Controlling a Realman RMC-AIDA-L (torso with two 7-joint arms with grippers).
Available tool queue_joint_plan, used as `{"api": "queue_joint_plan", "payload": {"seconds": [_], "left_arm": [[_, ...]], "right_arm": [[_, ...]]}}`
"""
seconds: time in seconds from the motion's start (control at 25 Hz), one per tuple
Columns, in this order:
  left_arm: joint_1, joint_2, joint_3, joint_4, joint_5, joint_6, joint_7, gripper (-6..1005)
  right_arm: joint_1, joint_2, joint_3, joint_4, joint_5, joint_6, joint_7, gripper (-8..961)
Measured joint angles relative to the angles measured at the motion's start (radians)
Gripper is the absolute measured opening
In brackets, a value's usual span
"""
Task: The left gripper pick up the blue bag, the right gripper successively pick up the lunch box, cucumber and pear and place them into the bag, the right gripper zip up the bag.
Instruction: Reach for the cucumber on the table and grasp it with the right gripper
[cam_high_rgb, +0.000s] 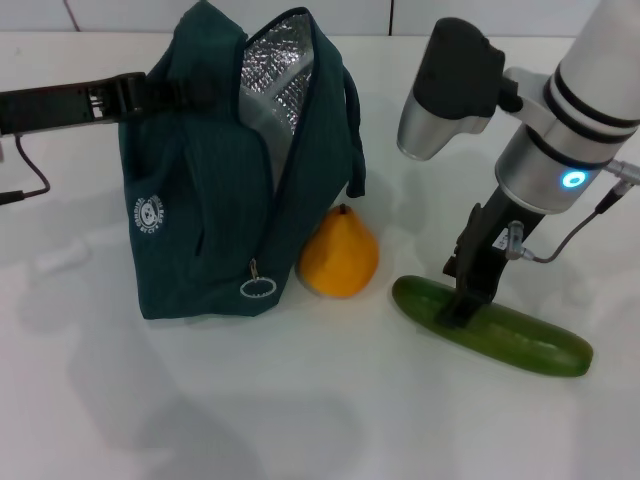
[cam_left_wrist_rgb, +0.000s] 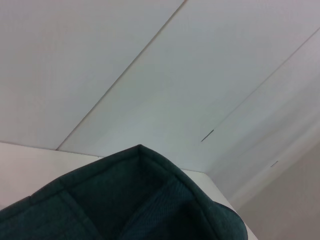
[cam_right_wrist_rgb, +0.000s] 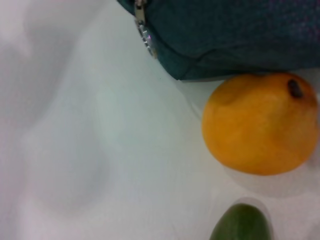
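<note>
The blue bag (cam_high_rgb: 200, 220) stands upright at centre left, its top open and the silver foil lining showing. My left gripper (cam_high_rgb: 150, 93) reaches in from the left and is shut on the bag's top edge. The bag's fabric (cam_left_wrist_rgb: 140, 200) fills the lower part of the left wrist view. The orange-yellow pear (cam_high_rgb: 340, 255) rests against the bag's right side. The dark green cucumber (cam_high_rgb: 520, 340) lies on the table at the right. My right gripper (cam_high_rgb: 465, 305) is down on its left half.
The ring zipper pull (cam_high_rgb: 258, 287) hangs low on the bag's front corner, close to the pear. The white table (cam_high_rgb: 300, 420) runs across the front. In the right wrist view the bag (cam_right_wrist_rgb: 240, 35), pear (cam_right_wrist_rgb: 257, 125) and cucumber tip (cam_right_wrist_rgb: 242, 222) sit close together.
</note>
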Motion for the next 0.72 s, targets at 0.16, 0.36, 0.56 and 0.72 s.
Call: {"api": "queue_joint_plan", "payload": {"seconds": [0.16,0.36,0.56,0.72], "left_arm": [[0.000,0.000,0.000,0.000,0.000,0.000,0.000,75],[0.000,-0.003,0.000,0.000,-0.001,0.001,0.000,75],[-0.002,-0.003,0.000,0.000,-0.001,0.001,0.000,76],[-0.003,-0.003,0.000,0.000,-0.001,0.001,0.000,76]], "right_arm": [[0.007,0.000,-0.034,0.024,0.016,0.023,0.002,636],[0.010,0.000,-0.055,0.049,0.026,0.039,0.003,634],[0.010,0.000,-0.066,0.052,0.026,0.052,0.003,633],[0.010,0.000,-0.082,0.062,0.027,0.066,0.003,631]]}}
